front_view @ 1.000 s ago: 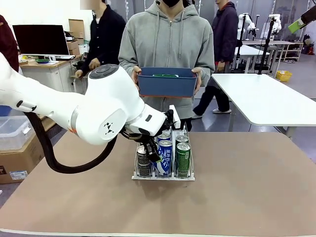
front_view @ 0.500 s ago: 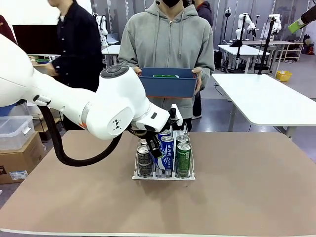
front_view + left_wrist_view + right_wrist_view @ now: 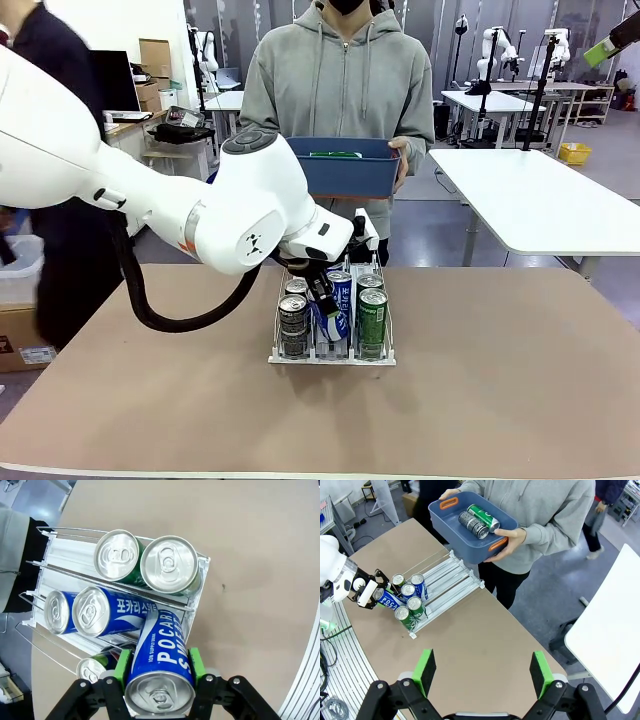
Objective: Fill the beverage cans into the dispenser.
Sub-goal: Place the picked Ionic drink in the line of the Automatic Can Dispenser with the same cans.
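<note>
Blue-and-white can (image 3: 161, 647) in left gripper (image 3: 160, 665), above dispenser (image 3: 67, 555)

On table (image 3: 500, 400), dispenser (image 3: 330, 359) with cans (image 3: 372, 315) (tub (image 3: 340, 175) behind)

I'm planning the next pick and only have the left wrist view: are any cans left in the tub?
Observer: Yes, two lie in the blue tub: a dark can and a green can.
Operator: Where is the tub?
Observer: The person holds it up at the far side of the table, a hand at each end.
Operator: And the right arm?
Observer: The right jaws stand wide open and empty, high above the table.
</note>
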You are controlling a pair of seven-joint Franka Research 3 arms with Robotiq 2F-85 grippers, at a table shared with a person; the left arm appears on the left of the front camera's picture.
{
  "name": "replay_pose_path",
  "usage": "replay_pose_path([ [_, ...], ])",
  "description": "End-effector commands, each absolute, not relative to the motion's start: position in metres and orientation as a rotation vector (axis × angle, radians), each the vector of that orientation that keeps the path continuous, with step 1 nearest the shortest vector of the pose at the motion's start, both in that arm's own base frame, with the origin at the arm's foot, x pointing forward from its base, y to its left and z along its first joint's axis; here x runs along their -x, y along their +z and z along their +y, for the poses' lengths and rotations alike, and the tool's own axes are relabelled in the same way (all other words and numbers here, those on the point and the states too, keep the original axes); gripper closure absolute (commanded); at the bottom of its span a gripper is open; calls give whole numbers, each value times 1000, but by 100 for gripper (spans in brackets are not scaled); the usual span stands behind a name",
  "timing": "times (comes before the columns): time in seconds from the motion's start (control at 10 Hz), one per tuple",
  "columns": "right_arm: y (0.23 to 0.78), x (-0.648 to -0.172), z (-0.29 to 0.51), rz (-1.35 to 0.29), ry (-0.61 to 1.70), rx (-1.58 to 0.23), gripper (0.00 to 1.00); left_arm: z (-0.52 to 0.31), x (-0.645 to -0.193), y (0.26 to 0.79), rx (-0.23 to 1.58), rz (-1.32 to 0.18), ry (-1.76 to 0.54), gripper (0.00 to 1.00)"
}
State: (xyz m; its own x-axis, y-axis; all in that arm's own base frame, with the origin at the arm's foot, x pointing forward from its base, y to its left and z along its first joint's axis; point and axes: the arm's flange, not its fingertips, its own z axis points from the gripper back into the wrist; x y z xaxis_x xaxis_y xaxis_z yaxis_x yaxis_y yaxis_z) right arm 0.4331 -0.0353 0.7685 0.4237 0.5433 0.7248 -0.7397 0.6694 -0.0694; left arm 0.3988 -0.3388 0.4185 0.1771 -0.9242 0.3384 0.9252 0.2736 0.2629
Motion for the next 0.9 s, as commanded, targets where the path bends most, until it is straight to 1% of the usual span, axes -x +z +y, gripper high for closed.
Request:
replay_pose_path([
  [0.0, 767, -432, -36, -792, 815, -279, 0, -348, -421, 421, -29, -492, -1292, 43],
  [0.6, 767, -432, -36, -792, 815, -279, 0, -363, -434, 397, -78, -308, -1302, 43],
  [0.7, 767, -432, -36, -792, 815, -279, 0, -363, -434, 395, -92, -285, -1330, 43],
  [0.8, 767, -432, -36, -792, 815, -279, 0, -359, -423, 393, -48, -303, -1311, 43],
])
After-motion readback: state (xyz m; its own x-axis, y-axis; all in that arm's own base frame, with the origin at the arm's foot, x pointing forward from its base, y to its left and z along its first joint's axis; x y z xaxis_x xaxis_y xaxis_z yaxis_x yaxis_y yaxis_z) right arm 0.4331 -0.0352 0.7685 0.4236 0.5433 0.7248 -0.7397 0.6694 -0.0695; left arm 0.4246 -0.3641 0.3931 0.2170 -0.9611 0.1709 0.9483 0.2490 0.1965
